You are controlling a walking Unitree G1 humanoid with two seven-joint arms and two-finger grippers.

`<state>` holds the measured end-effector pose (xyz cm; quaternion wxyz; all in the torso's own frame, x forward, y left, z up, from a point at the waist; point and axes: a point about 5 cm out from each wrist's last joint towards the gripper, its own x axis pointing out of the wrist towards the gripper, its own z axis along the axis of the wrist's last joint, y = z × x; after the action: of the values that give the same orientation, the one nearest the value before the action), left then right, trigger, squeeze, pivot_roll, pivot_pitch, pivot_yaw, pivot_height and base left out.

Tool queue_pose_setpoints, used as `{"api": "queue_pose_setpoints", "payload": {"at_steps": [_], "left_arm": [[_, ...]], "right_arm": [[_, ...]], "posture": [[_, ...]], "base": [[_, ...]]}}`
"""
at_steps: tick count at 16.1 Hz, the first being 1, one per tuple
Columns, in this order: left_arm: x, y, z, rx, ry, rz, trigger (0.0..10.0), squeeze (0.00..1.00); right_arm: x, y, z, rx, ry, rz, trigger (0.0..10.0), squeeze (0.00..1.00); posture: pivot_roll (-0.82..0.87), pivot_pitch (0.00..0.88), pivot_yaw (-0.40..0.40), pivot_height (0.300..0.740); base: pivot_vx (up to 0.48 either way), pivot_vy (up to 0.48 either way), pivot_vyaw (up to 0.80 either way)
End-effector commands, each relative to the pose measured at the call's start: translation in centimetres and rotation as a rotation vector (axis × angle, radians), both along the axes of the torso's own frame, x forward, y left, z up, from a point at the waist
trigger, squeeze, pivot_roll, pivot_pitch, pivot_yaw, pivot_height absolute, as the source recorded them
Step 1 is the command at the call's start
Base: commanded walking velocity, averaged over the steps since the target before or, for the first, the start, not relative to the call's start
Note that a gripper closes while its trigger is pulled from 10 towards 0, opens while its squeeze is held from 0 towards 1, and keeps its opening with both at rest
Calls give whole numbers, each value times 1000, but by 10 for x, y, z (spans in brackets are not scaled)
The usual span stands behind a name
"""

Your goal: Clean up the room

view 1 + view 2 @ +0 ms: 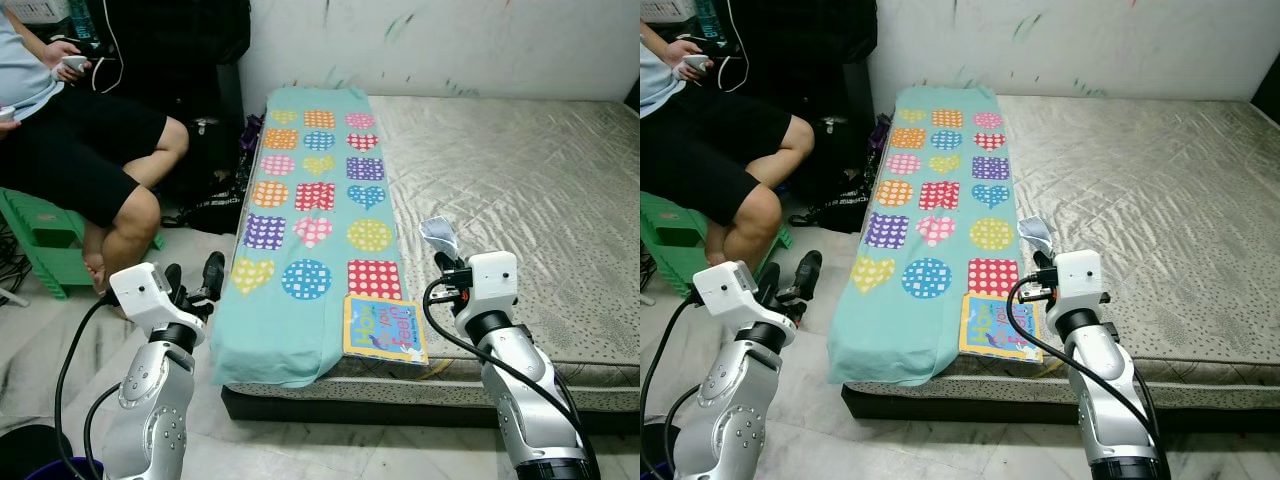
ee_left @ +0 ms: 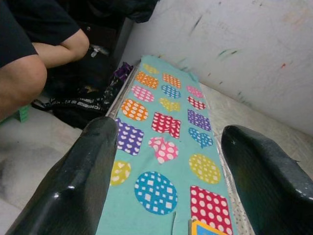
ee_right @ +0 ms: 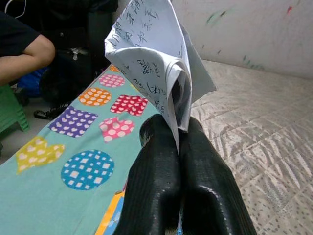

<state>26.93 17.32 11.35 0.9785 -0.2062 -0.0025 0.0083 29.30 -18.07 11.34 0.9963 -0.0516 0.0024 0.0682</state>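
My right gripper (image 3: 178, 134) is shut on a crumpled sheet of white paper (image 3: 156, 63) with handwriting, held up over the near edge of the mattress (image 1: 520, 190). The same paper (image 1: 440, 236) pokes up above my right wrist. A colourful picture book (image 1: 384, 327) lies on the teal patterned blanket (image 1: 315, 190) at the bed's near edge, just left of my right arm. My left gripper (image 1: 190, 280) stands open beside the bed's left side, above the floor, nothing between its fingers (image 2: 83, 181).
A person sits on a green stool (image 1: 40, 240) at the left, knee (image 1: 135, 215) near my left arm, holding a device. Dark bags (image 1: 215, 200) lie on the floor between the person and the bed. A marked white wall (image 1: 450, 45) backs the mattress.
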Motion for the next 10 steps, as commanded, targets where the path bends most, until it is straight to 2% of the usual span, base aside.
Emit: {"api": "queue_pose_setpoints", "payload": {"at_steps": [1,3,6,9,10], "left_arm": [[2,2,2,7,4,12,10000,0],[2,2,3,6,0,12,10000,0],[3,1,4,-4,-6,7,10000,0],[4,1,4,-7,-5,4,10000,0],[4,1,4,-5,-4,2,10000,0]], "right_arm": [[1,0,3,-8,-16,-1,10000,0],[2,1,3,-12,-17,1,10000,0],[3,2,3,-15,-18,2,10000,0],[4,2,4,-12,-20,-1,10000,0],[3,3,3,-20,-22,1,10000,0]], "posture": [[-52,0,4,740],[-51,0,4,740],[-52,0,6,740],[-53,0,9,740],[-53,0,9,740]], "base": [[0,0,0],[0,0,0],[0,0,510],[0,0,0],[0,0,650]]}}
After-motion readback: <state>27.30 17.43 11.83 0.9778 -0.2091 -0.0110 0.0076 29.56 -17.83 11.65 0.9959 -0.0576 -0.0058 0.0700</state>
